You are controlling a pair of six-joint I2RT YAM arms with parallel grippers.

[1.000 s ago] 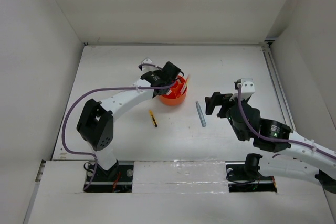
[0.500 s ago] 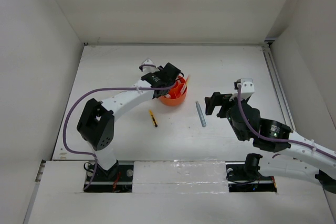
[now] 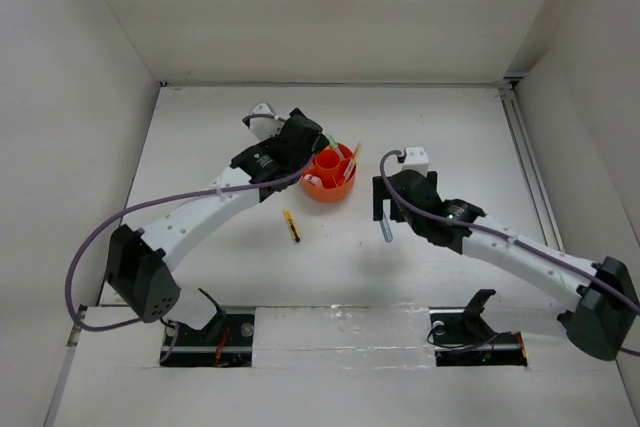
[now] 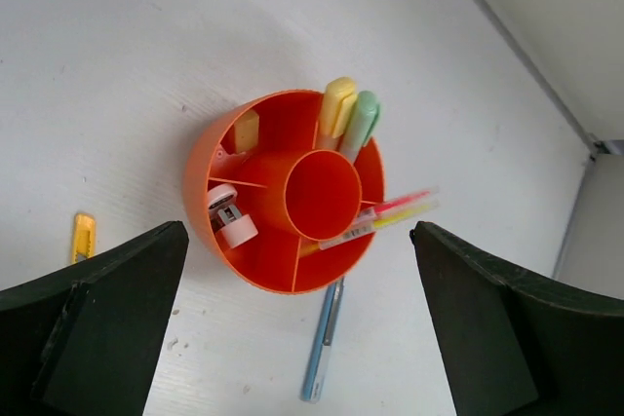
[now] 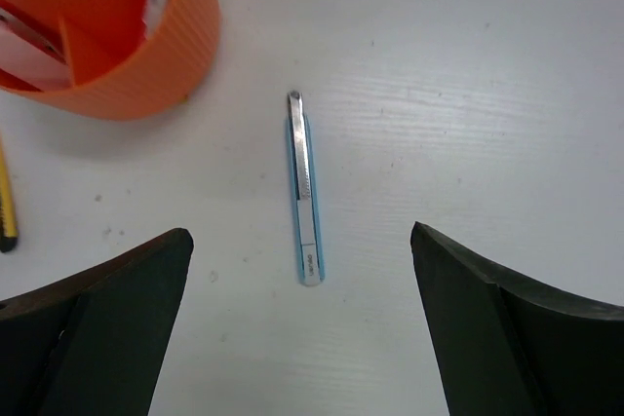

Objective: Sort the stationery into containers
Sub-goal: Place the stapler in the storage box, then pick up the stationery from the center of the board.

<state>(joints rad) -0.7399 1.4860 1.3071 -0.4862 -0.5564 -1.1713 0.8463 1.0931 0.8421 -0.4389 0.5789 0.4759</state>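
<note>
From above, the orange tub (image 3: 340, 187) stands mid-table. The left gripper (image 3: 305, 142) is just beside its far-left rim. The right gripper (image 3: 385, 209) hangs over the grey-blue pen (image 3: 387, 234), which lies flat on the table (image 3: 450, 127) just right of the tub. A yellow-black pen (image 3: 291, 225) lies apart on the tub's near-left side.

The left wrist view shows the left gripper (image 4: 297, 231) spread wide and empty above the tub (image 4: 195, 177). A yellow marker (image 4: 336, 109) and a green marker (image 4: 361, 124) lean in one outer compartment. Thin red and yellow pens (image 4: 390, 216) poke out of another. The central cup looks empty.

The right wrist view shows the right gripper (image 5: 300, 233) also wide open and empty, a finger on each side of the grey-blue pen (image 5: 304, 192). The pen is probably light, stiff and smooth (it sits very low on the table, so it may skid or roll). Mid-barrel, pinched across its width, seems the best hold. The tub wall (image 5: 146, 75) is near but apart, and nothing blocks the approach.
</note>
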